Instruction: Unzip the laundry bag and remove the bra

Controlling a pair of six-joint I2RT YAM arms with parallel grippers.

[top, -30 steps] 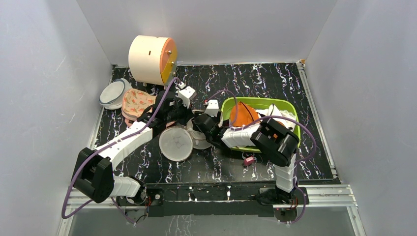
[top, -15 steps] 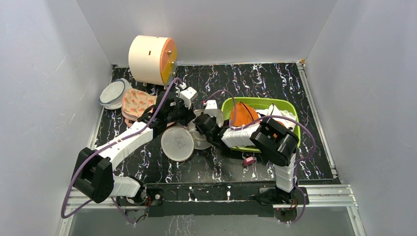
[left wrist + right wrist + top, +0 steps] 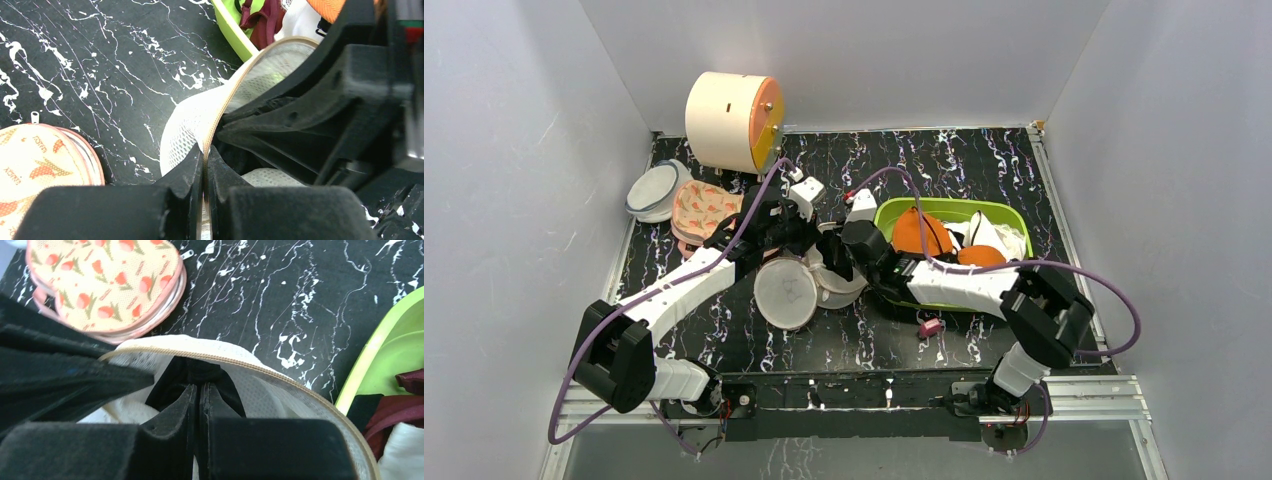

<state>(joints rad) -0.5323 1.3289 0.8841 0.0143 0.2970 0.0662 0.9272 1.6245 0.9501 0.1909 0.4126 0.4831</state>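
Note:
The white mesh laundry bag [image 3: 784,292] lies unzipped in two halves at mid-table. My left gripper [image 3: 809,253] is shut on its beige zipper rim [image 3: 220,107], which runs between the tips of the left gripper [image 3: 205,152]. My right gripper [image 3: 836,263] reaches inside the bag [image 3: 280,395]. In the wrist view the right gripper [image 3: 199,387] is shut on black fabric [image 3: 195,370]; I cannot tell what garment it belongs to. A bra [image 3: 914,235] with orange cups lies in the green bin [image 3: 944,205].
White garments [image 3: 994,238] and a maroon one [image 3: 400,405] share the bin. The tulip pouch [image 3: 704,210] and a grey-rimmed disc [image 3: 654,190] lie at the left. A cream drum [image 3: 729,120] stands at the back left, and a small pink item [image 3: 931,326] lies in front of the bin.
My right gripper has shut on the black fabric inside the bag, and the right arm's elbow has swung out to the right. The left gripper keeps its hold on the rim.

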